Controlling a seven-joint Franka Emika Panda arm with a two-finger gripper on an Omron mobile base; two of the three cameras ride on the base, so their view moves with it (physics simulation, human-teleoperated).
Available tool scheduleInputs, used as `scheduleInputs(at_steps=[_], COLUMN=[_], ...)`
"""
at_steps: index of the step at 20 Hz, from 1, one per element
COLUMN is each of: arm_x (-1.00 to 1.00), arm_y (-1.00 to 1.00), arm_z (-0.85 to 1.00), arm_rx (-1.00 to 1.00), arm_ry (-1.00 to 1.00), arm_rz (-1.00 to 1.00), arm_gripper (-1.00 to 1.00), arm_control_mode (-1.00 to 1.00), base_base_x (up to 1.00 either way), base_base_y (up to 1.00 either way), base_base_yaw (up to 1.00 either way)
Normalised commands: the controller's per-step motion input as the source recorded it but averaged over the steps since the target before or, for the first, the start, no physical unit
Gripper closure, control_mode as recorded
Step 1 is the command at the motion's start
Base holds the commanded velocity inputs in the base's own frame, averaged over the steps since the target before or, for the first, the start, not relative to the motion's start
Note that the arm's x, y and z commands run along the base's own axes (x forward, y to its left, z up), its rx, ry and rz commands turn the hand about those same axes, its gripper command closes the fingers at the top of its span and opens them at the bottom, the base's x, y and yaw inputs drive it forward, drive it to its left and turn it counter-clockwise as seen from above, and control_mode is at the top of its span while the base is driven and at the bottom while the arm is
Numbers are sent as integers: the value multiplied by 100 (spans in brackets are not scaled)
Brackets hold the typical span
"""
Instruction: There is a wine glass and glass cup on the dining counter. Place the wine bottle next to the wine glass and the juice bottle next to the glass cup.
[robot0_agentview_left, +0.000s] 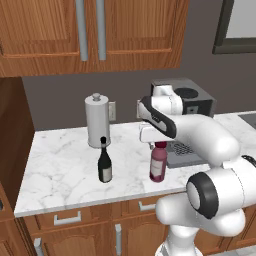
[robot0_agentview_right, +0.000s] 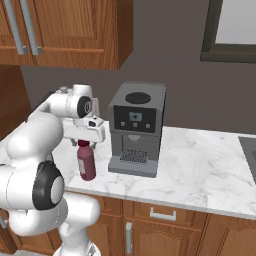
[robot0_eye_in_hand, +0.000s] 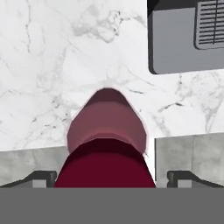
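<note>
The juice bottle (robot0_agentview_left: 158, 165), plump with magenta liquid and a dark red cap, stands upright near the front of a marble worktop (robot0_agentview_left: 60, 165). My gripper (robot0_agentview_left: 159, 145) hangs open directly over it, one finger on either side of the cap and neither touching it. The right base view shows the juice bottle (robot0_agentview_right: 86, 162) under the gripper (robot0_agentview_right: 85, 143). In the hand view the cap and shoulder of the juice bottle (robot0_eye_in_hand: 107, 127) rise between the fingertips (robot0_eye_in_hand: 41, 177) of the gripper (robot0_eye_in_hand: 112, 177). The black wine bottle (robot0_agentview_left: 104, 165) stands upright to its left. The wine glass, glass cup and dining counter are out of view.
A grey coffee machine (robot0_agentview_left: 192, 107) (robot0_agentview_right: 136, 127) stands just right of the juice bottle, its drip tray (robot0_eye_in_hand: 188, 39) close by. A white cylindrical canister (robot0_agentview_left: 97, 120) sits behind the wine bottle. Wooden wall cabinets (robot0_agentview_left: 100, 30) hang above. Drawers run below the worktop's front edge.
</note>
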Motion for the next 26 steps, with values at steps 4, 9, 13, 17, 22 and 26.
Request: scheduleInputs(at_steps=[4,9,13,17,22,26], arm_x=[0,0,0,-12,-32,-34], arm_y=[2,2,0,0,0,0], arm_z=[-11,-10,-5,2,37,41], arm_rx=[-6,-6,-1,0,0,0], arm_ry=[-2,-4,-3,-6,-7,-4], arm_rz=[0,0,0,0,0,0], arm_gripper=[-100,100,100,100,100,100], arm_control_mode=[-100,-100,-100,-100,-100,-100], base_base_x=[0,0,0,0,0,0], base_base_y=[0,0,0,0,0,0], base_base_yaw=[0,0,0,0,0,0])
